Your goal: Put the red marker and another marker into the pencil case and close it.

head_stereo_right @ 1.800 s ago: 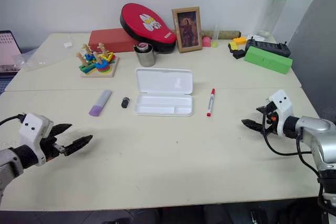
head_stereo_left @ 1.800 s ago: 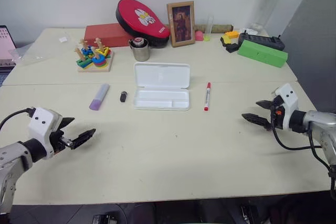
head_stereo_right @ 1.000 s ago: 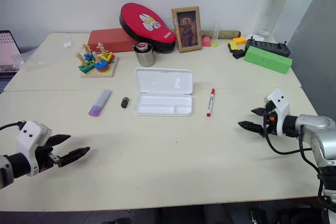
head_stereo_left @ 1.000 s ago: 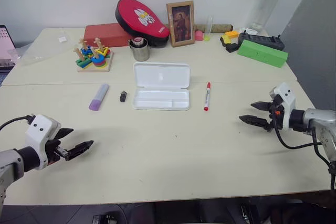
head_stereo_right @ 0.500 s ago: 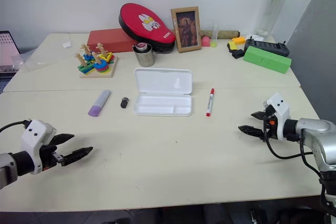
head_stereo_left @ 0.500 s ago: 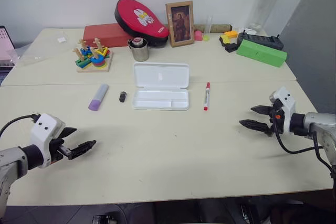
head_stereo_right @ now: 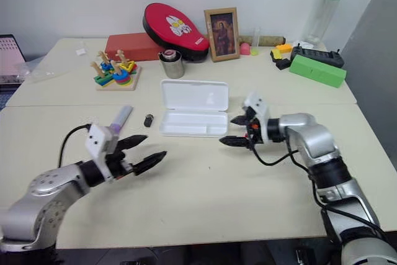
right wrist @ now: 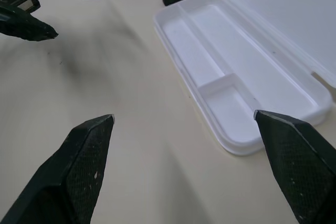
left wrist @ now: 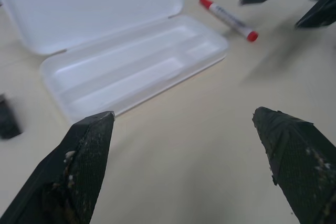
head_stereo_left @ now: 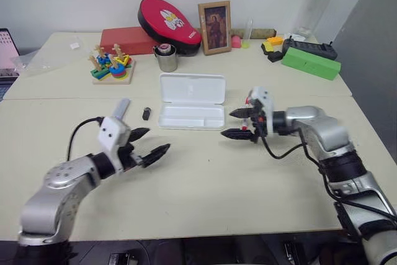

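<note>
Case (head_stereo_left: 191, 101) frame centre, lid open, long axis left-right | red marker (left wrist: 228, 19) beside its right end | lilac marker (head_stereo_right: 120, 116) left, slanted | both grippers (head_stereo_left: 148, 143) (head_stereo_left: 239, 123) agape, empty, moved inward.

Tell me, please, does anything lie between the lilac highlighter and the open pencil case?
Yes: a small black object sits on the table between the lilac highlighter and the pencil case, beside the case's left end.

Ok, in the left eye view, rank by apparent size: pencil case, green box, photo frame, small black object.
1. pencil case, lid open
2. green box and photo frame: look alike in extent, and the frame stands farther back, so unranked
3. small black object, clearly smallest
</note>
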Available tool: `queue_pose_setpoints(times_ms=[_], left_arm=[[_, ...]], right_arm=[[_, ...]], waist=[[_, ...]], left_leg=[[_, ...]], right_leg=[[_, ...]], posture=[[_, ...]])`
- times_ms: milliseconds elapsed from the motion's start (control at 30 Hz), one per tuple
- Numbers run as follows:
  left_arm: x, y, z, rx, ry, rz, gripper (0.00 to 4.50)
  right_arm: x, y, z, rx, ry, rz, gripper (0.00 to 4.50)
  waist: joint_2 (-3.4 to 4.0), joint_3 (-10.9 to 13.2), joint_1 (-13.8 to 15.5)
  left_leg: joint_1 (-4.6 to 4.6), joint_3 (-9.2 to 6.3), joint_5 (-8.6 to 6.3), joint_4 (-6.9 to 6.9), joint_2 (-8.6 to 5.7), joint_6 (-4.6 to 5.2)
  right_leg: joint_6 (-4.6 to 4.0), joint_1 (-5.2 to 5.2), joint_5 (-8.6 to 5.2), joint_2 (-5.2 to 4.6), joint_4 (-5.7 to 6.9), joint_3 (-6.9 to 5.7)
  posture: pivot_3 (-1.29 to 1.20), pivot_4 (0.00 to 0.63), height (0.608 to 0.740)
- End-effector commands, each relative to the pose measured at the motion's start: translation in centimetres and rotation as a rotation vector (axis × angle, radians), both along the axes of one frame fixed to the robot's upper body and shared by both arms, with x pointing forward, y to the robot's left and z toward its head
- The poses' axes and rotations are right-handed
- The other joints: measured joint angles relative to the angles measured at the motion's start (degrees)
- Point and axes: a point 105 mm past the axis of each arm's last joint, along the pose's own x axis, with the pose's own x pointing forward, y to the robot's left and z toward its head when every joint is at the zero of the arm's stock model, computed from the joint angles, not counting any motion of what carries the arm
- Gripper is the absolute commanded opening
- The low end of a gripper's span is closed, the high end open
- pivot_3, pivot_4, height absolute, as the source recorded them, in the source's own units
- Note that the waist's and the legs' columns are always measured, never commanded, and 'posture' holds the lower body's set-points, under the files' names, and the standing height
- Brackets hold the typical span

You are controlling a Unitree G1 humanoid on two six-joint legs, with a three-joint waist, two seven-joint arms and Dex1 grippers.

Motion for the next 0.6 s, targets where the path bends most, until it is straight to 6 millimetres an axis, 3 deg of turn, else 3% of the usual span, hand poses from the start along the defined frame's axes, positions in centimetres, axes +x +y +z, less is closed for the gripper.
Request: queue_pose_setpoints(times_ms=[33,200,400,600], left_arm=[[0.1,-1.3,1.3,-0.05,-0.055,-0.025,4.5],[0.8,-2.4,2.0,-0.094,-0.093,-0.026,4.5],[1.3,-2.9,2.5,-0.113,-0.122,-0.019,4.5],[1.4,-3.2,2.8,-0.133,-0.137,-0.021,4.5]], right_arm=[[0.9,0.9,-0.7,-0.058,-0.026,0.036,4.48],[2.1,3.2,-3.0,-0.131,0.002,0.062,4.48],[2.6,5.1,-2.8,-0.144,-0.015,0.096,4.48],[3.1,5.1,-3.6,-0.208,-0.028,0.087,3.37]], waist=[[0.01,0.0,-0.1],[0.01,0.0,-0.6],[0.01,0.0,-0.5],[0.02,0.0,-0.4]], left_leg=[[0.01,-0.01,0.0,0.0,-0.01,0.0],[0.01,-0.13,0.01,0.04,-0.01,0.0],[0.04,-0.27,0.02,0.06,-0.04,0.0],[0.03,-0.4,0.02,0.06,-0.06,-0.01]], right_leg=[[0.0,0.02,0.0,0.0,0.01,-0.01],[-0.01,0.07,0.01,0.0,0.06,-0.13],[-0.02,0.17,0.01,0.01,0.08,-0.26],[-0.02,0.23,0.01,0.0,0.08,-0.39]], posture=[[0.0,0.15,0.74],[0.0,0.15,0.74],[0.0,0.15,0.74],[0.0,0.15,0.74]])
